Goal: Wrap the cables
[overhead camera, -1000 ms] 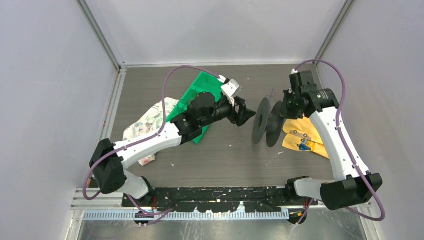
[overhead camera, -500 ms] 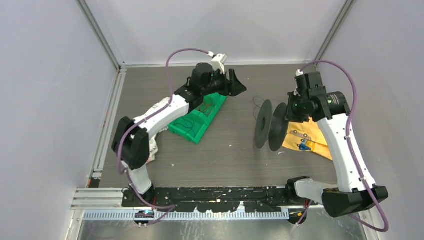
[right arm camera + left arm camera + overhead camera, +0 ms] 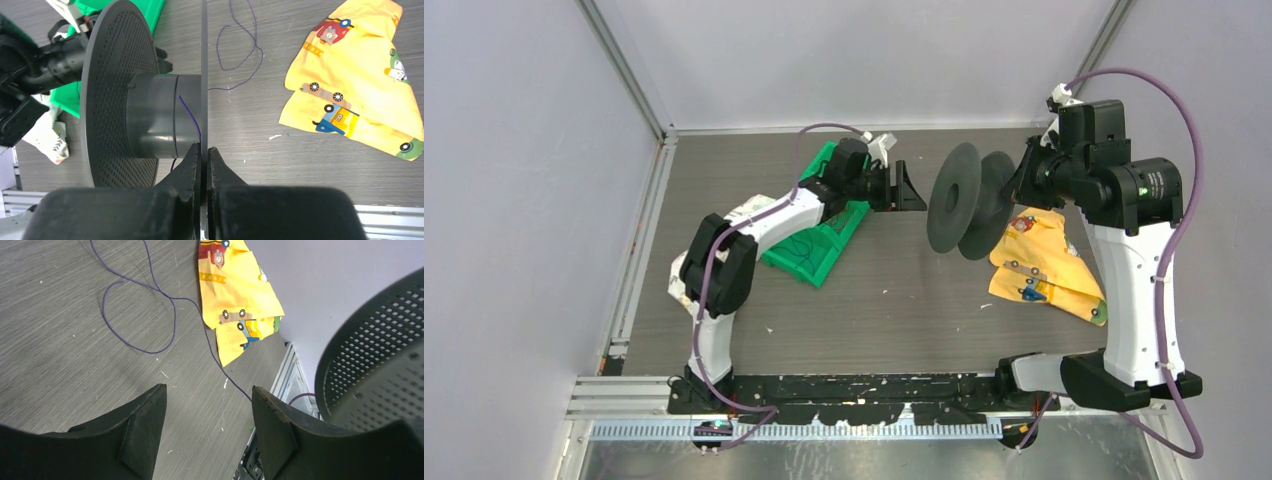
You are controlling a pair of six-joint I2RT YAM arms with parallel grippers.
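A thin dark purple cable (image 3: pixel 103 302) lies in loose loops on the table and runs on toward the black two-flanged spool (image 3: pixel 964 200). One strand of the cable (image 3: pixel 219 50) lies over the spool's grey hub (image 3: pixel 150 115). My right gripper (image 3: pixel 204 147) is shut on the edge of the spool's near flange and holds the spool up, axis level, above the table. My left gripper (image 3: pixel 914 187) stands open just left of the spool. Nothing lies between the fingers of my left gripper (image 3: pixel 207 390); the cable passes beyond them, close to the right fingertip.
A yellow printed cloth (image 3: pixel 1044 265) lies on the table under and right of the spool. A green tray (image 3: pixel 819 240) sits under the left arm, with a patterned cloth (image 3: pixel 679 275) at its left. Grey walls close in both sides and the back.
The right arm has lifted the spool. The left arm came down and its open gripper now sits close beside the spool.
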